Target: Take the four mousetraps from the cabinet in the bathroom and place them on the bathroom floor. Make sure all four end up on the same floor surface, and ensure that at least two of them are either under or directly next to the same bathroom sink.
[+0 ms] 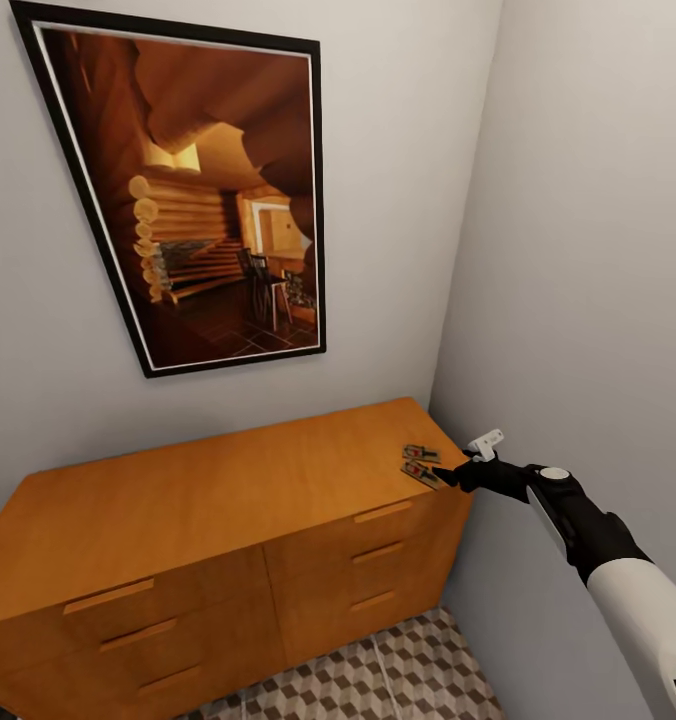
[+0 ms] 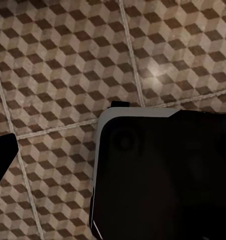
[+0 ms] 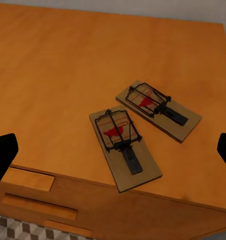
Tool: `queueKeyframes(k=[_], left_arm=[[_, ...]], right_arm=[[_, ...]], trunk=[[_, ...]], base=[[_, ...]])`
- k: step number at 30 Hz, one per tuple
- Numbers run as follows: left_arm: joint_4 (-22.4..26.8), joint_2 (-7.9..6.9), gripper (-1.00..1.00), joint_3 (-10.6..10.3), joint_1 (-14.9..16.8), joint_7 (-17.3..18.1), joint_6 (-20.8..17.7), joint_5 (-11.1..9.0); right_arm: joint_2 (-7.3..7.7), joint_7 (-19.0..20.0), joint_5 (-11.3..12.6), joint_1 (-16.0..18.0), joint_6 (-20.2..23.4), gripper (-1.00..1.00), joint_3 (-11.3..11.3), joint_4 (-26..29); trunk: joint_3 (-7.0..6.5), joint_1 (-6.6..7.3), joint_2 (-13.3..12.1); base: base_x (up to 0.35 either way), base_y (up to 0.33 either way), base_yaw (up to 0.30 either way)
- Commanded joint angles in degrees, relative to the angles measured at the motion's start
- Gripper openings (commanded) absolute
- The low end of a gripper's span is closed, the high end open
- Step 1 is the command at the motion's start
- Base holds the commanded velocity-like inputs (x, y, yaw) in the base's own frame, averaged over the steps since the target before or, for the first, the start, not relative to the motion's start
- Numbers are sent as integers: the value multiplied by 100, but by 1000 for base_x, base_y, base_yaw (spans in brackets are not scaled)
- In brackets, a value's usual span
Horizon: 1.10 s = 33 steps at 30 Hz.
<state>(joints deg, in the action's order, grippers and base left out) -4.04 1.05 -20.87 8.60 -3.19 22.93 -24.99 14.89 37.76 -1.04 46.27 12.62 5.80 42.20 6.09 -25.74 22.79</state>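
From the head camera, two mousetraps (image 1: 419,462) lie side by side on the right end of the cabinet (image 1: 218,500) top, near its front edge. The right gripper (image 1: 444,479) reaches in from the right, its dark tip just beside the nearer trap; whether it touches is hard to tell, and so is how its jaws stand. A framed picture (image 1: 193,190) hangs on the wall above, and a strip of bathroom floor (image 1: 378,675) shows below the drawers.

The left wrist camera looks down on the tiled floor, with a dark, pale-edged robot part (image 2: 163,175) covering much of it. One dark fingertip (image 2: 1,155) pokes in at the edge, so that gripper's state cannot be told.

Through the right wrist camera, both traps lie flat, angled, close together but apart. The near trap (image 3: 125,147) sits at the cabinet's front edge, the far trap (image 3: 159,110) just behind. The fingertips (image 3: 2,155) stand wide apart at either edge, clear of both traps.
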Motion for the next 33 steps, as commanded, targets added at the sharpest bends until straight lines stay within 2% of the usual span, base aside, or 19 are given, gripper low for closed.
queueKeyframes(k=[1,9,15,22,26,29,30,33], left_arm=[[-25,8,100,-48,10,-18,33,-23],[-34,-16,100,-48,10,-37,28,-23],[-28,-217,100,-48,10,-46,27,-23],[-41,-300,100,-50,8,-50,-11,-23],[-48,-296,100,-51,4,-45,-277,-23],[-50,-258,100,-53,3,-31,-641,-23],[-49,-225,100,-54,2,-25,-876,-23],[-51,-180,100,-56,2,-19,-1113,-23]], right_arm=[[3,12,-10,4,30,100,9,9],[-2,12,-10,4,30,100,12,7],[-3,5,-10,4,30,100,13,7],[-3,5,-10,4,30,100,11,7],[-3,5,-10,4,30,100,10,7],[-3,6,-10,4,30,100,13,7],[-3,6,-10,4,30,100,13,7],[-3,9,-10,4,30,100,11,7]], trunk=[[13,-4,13],[13,-4,13],[13,-4,13],[13,-4,13],[13,-4,13],[13,-4,13],[13,-4,13],[13,-4,13]], base=[[27,0,0],[10,0,0],[1,0,0],[0,0,0],[0,0,0],[0,0,0],[0,0,0],[0,0,0]])
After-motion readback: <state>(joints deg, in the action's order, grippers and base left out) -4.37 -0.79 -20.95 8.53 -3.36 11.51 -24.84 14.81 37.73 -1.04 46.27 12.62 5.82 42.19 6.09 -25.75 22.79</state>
